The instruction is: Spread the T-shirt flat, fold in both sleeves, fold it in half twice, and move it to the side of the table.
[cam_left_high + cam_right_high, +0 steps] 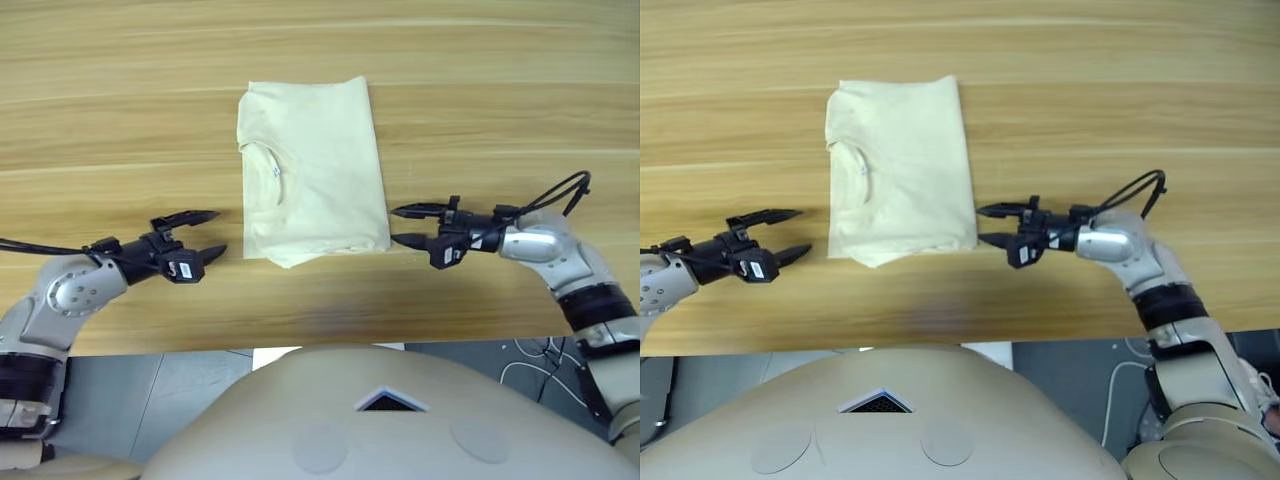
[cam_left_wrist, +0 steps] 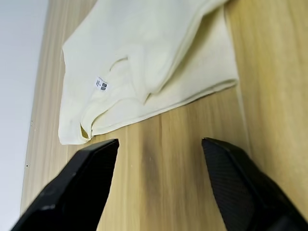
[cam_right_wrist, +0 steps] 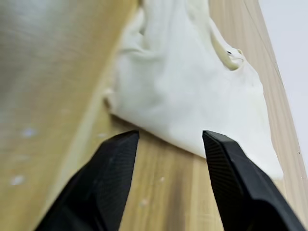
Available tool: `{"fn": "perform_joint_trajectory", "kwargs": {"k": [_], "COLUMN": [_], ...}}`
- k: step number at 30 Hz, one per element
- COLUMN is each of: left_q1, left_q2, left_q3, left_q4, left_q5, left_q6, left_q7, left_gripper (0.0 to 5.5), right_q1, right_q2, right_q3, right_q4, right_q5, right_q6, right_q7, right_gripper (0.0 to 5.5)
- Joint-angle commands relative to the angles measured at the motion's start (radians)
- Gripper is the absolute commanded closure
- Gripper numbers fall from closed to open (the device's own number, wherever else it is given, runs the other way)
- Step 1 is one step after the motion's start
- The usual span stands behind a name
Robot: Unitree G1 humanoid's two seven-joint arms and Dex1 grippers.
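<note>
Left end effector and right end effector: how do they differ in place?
The left end effector is left of the T-shirt, the right end effector right of it. The left leaves bare table before the cloth; the right nearly reaches its edge. Both are open and empty.

1. The shirt [image 1: 315, 170] is pale cream and folded into a tall rectangle of several layers.
2. It lies flat on the wooden table [image 1: 500, 100], its long sides running away from the robot, well in from the table's near edge.
3. The collar [image 1: 268, 175] faces up on the shirt's left half, curving in from the left edge, with a small white tag [image 2: 101, 85] just inside it.
4. The right edge is a straight, smooth line.
5. The far edge is fairly even, with a sharp right corner.
6. The near edge is uneven: the layers do not line up, and one part near the left corner juts towards the robot.
7. Light wrinkles cross the top layer.
</note>
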Motion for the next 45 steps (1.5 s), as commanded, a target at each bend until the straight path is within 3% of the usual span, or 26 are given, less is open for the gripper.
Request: {"fn": "perform_joint_trajectory", "kwargs": {"k": [1, 10, 22, 32, 39, 45], "left_q1": [0.006, -0.183, -0.247, -0.259, -0.320, -0.310], "left_q2": [-0.004, -0.049, -0.060, -0.081, -0.109, -0.123], "left_q3": [-0.103, -0.256, -0.307, -0.340, -0.352, -0.364], "left_q4": [0.008, 0.139, 0.207, 0.228, 0.340, 0.355], "left_q5": [0.043, 0.021, -0.007, -0.024, -0.021, -0.025], "left_q6": [0.004, -0.031, -0.066, -0.081, -0.109, -0.128], "left_q7": [-0.080, -0.176, -0.181, -0.189, -0.175, -0.175], "left_gripper": [2.25, 2.25, 2.25, 3.99, 5.20, 5.43], "right_q1": [0.043, 0.041, 0.008, -0.010, 0.014, -0.012], "right_q2": [-0.030, -0.006, 0.022, 0.061, 0.054, 0.085], "right_q3": [0.020, 0.049, 0.050, 0.078, 0.099, 0.063], "right_q4": [-0.050, -0.107, -0.065, -0.025, -0.048, -0.003], "right_q5": [0.003, 0.010, 0.002, -0.004, 0.067, 0.059], "right_q6": [0.023, 0.048, 0.051, 0.029, 0.030, 0.052], "right_q7": [0.025, 0.019, -0.005, -0.016, 0.024, -0.025], "right_gripper": [3.01, 3.01, 3.01, 3.01, 4.27, 5.30]}}
